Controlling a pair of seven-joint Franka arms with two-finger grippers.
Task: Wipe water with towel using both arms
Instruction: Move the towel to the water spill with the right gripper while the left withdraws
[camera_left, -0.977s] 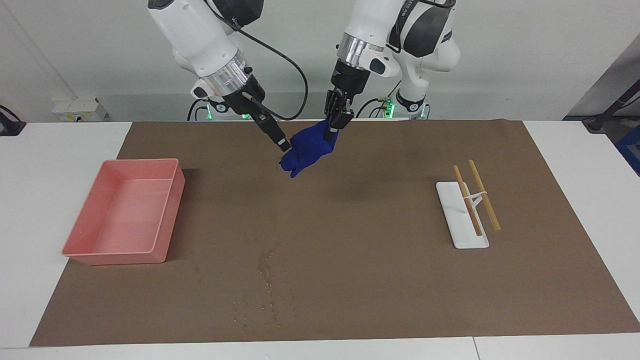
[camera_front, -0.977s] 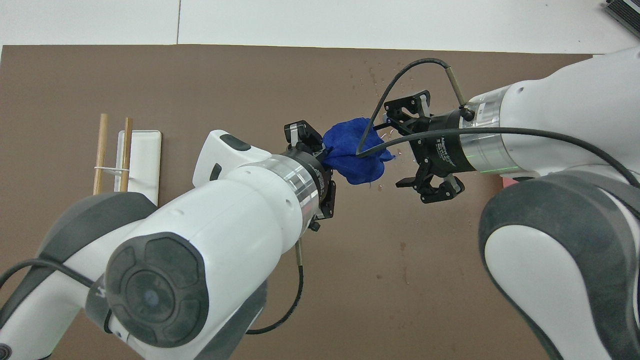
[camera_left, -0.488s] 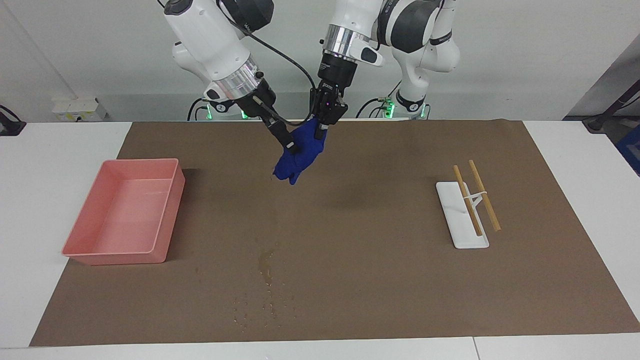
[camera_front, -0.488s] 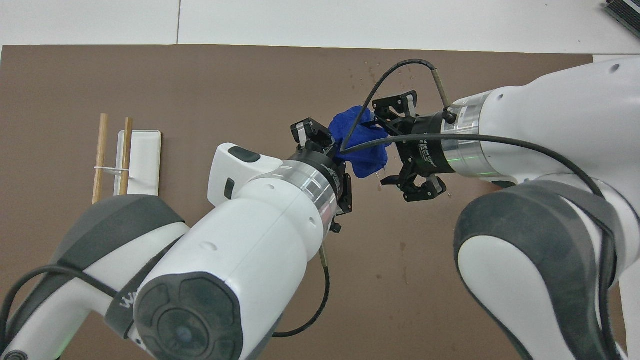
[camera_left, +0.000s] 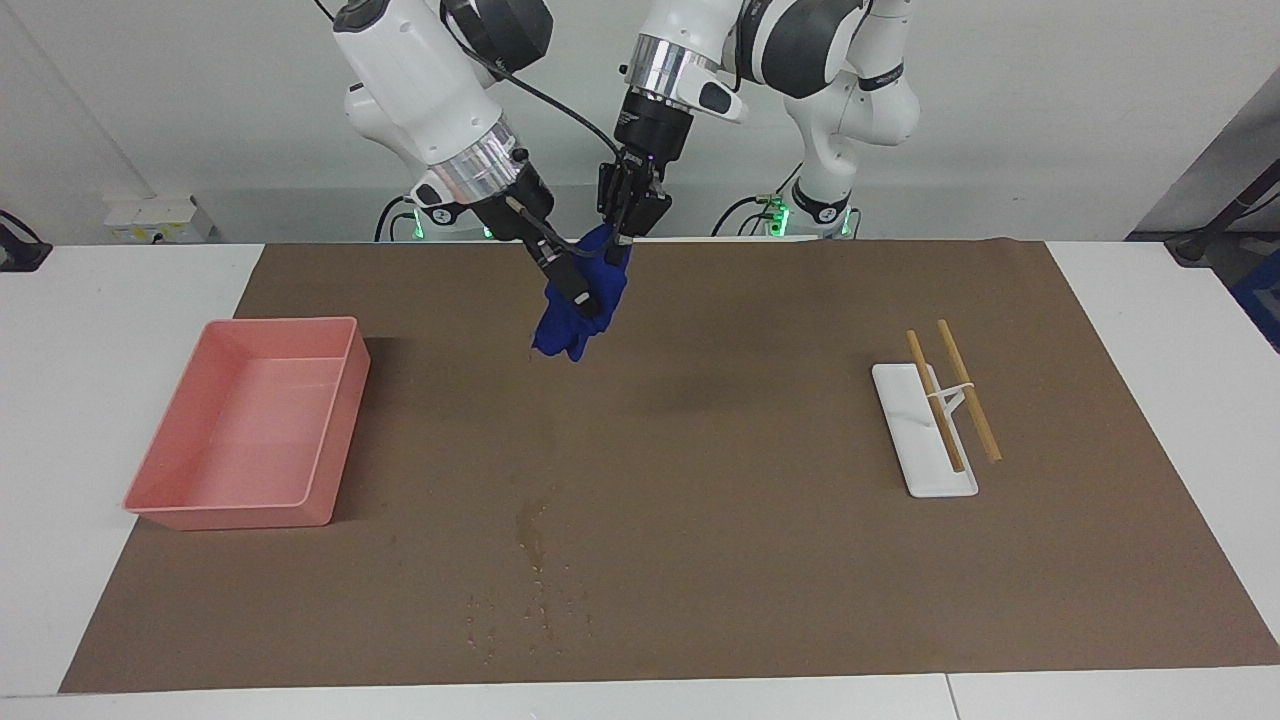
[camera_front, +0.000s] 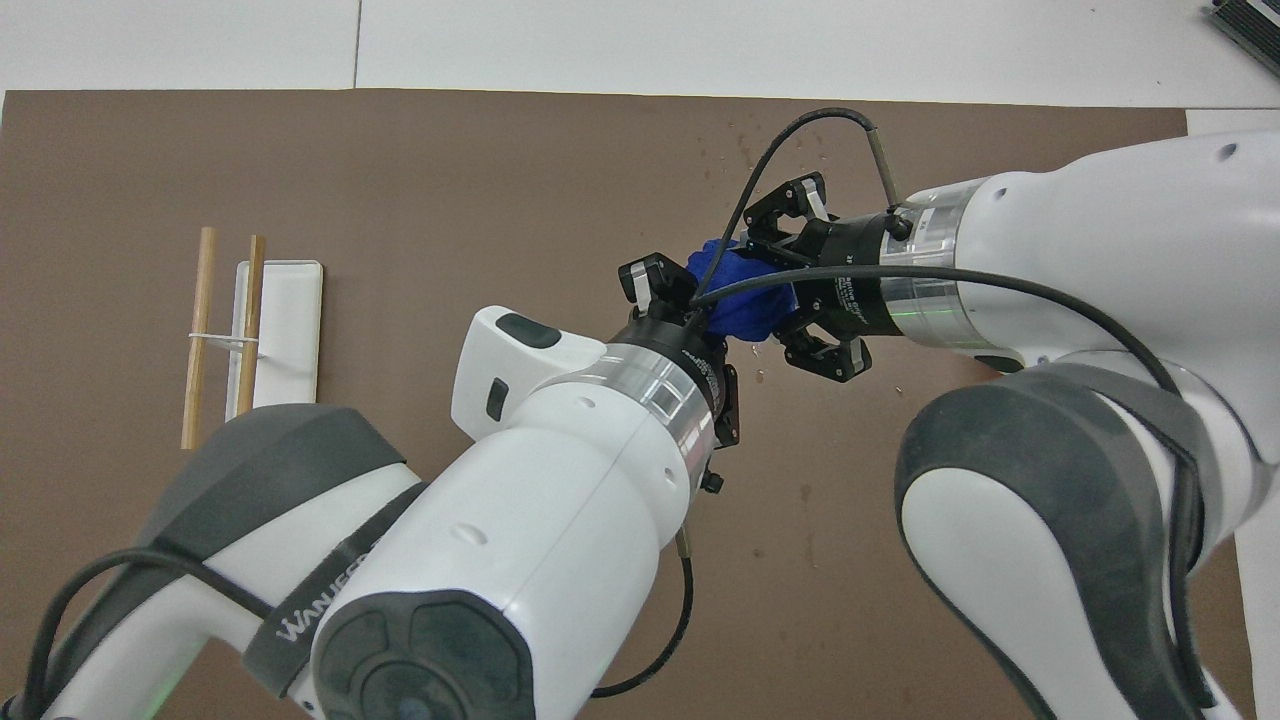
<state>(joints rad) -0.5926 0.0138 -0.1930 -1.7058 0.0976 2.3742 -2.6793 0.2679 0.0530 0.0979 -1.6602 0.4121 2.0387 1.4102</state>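
Observation:
The blue towel (camera_left: 572, 318) hangs bunched in the air over the brown mat (camera_left: 760, 560). My left gripper (camera_left: 622, 232) is shut on its top corner. My right gripper (camera_left: 578, 293) is open against the towel's middle, one finger on either side of the cloth. In the overhead view the towel (camera_front: 742, 300) shows between the left gripper (camera_front: 668, 290) and the right gripper (camera_front: 782, 282). The water (camera_left: 534, 530) is a dark streak with scattered droplets near the mat's edge farthest from the robots. A few droplets (camera_front: 745, 152) show in the overhead view.
A pink tray (camera_left: 335, 440) sits at the right arm's end of the mat. A white rest (camera_left: 912, 470) with two tied chopsticks (camera_left: 968, 390) lies toward the left arm's end, and also shows in the overhead view (camera_front: 290, 340).
The left gripper shifted slightly toward the right arm's end with the towel. The right gripper moved in from beside the towel until its fingers were around it. The towel now hangs more vertically.

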